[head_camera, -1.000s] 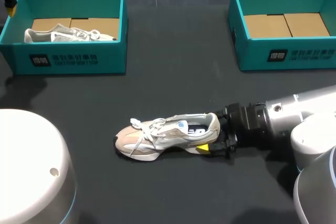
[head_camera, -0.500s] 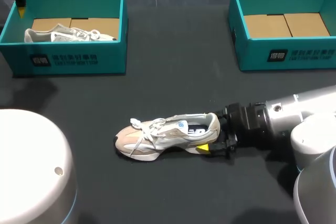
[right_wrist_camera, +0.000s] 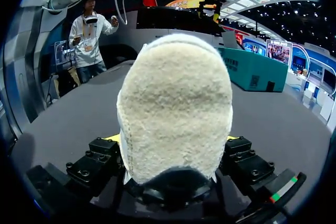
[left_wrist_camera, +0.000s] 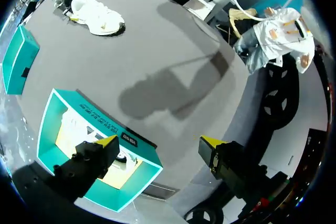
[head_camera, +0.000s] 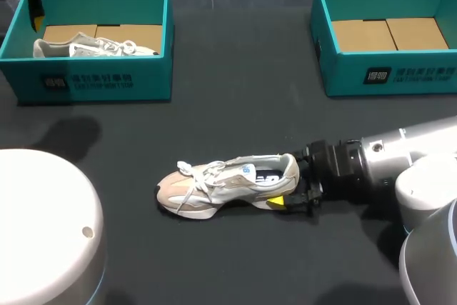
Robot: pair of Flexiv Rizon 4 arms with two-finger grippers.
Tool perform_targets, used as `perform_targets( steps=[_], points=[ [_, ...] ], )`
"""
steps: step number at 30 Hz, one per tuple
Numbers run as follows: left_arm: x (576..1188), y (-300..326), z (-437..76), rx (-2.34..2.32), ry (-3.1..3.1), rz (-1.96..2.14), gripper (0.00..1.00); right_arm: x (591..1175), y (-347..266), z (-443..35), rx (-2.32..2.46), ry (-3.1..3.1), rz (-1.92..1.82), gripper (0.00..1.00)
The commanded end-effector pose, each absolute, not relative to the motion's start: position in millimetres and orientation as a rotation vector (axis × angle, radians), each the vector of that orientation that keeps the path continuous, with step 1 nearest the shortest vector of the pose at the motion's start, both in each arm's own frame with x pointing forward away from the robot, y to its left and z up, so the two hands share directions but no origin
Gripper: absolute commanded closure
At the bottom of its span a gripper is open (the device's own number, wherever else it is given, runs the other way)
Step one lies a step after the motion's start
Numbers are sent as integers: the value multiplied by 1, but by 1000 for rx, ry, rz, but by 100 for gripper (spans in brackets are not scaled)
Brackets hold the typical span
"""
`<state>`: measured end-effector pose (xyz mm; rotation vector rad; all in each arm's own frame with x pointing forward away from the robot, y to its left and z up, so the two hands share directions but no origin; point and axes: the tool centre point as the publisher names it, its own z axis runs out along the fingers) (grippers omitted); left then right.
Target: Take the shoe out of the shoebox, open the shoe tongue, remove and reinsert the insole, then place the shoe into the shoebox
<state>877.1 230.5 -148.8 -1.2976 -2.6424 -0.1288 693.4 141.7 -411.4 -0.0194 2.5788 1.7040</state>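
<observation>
A beige and white shoe (head_camera: 214,187) lies on its sole mid-table, toe pointing left. My right gripper (head_camera: 289,185) comes in from the right and is shut on the shoe's heel; in the right wrist view the fleecy heel (right_wrist_camera: 176,108) fills the space between its fingers (right_wrist_camera: 105,153). My left gripper (head_camera: 32,1) hangs open and holds nothing above the back left corner of the left teal shoebox (head_camera: 93,80). In the left wrist view its gripper (left_wrist_camera: 159,142) is over that shoebox (left_wrist_camera: 134,148). The shoe (left_wrist_camera: 100,19) on the table shows far ahead.
A second white shoe (head_camera: 93,46) lies inside the left shoebox. The right teal shoebox (head_camera: 385,69) at the back right shows only its cardboard floor. A white part of my left arm (head_camera: 43,226) fills the near left corner.
My left gripper has moved right, from the far left edge to above the left shoebox's back corner. The right gripper and the shoe have not moved.
</observation>
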Motion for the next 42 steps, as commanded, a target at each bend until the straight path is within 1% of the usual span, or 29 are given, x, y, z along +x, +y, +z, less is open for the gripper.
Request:
perform_targets(
  steps=[1,6,10,12,13,25,35,37,42],
  points=[
    [865,215,-140,-1017,-2740,-126,0,693,142,-411,-18,2583,1697,100],
    [831,190,-137,-586,-2918,-19,0,693,142,-411,-18,2583,1697,100],
    [803,164,-142,-264,-2958,-24,0,693,142,-411,-18,2583,1697,100],
    [795,146,-148,169,-2957,-215,0,693,142,-411,-18,2583,1697,100],
    [793,139,-151,273,-2932,-283,0,693,142,-411,-18,2583,1697,100],
    [793,139,-151,273,-2932,-283,0,693,142,-411,-18,2583,1697,100],
    [750,81,-158,1057,-2791,-172,0,693,142,-411,-18,2583,1697,100],
    [744,69,-159,1312,-2704,-223,0,693,142,-411,-18,2583,1697,100],
    [744,69,-159,1312,-2704,-223,0,693,142,-411,-18,2583,1697,100]
  ],
)
